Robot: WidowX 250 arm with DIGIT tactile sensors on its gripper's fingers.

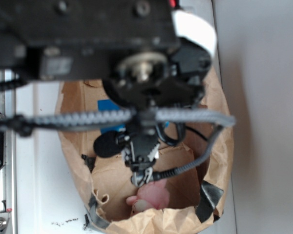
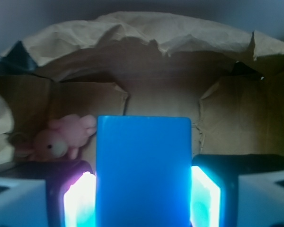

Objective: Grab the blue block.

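The blue block [image 2: 143, 161] fills the lower middle of the wrist view, standing upright between my two glowing pads [image 2: 80, 201]. Both pads press against its sides, so my gripper [image 2: 143, 194] is shut on it. In the exterior view my gripper [image 1: 142, 178] hangs down inside the brown paper bag [image 1: 78, 105], and the arm hides part of the block there.
A pink plush toy [image 2: 57, 139] lies on the bag floor to the left of the block, and it also shows just below the gripper [image 1: 151, 197]. Crumpled bag walls [image 2: 146, 33] rise on all sides. A blue patch [image 1: 107, 105] of the block shows behind the arm.
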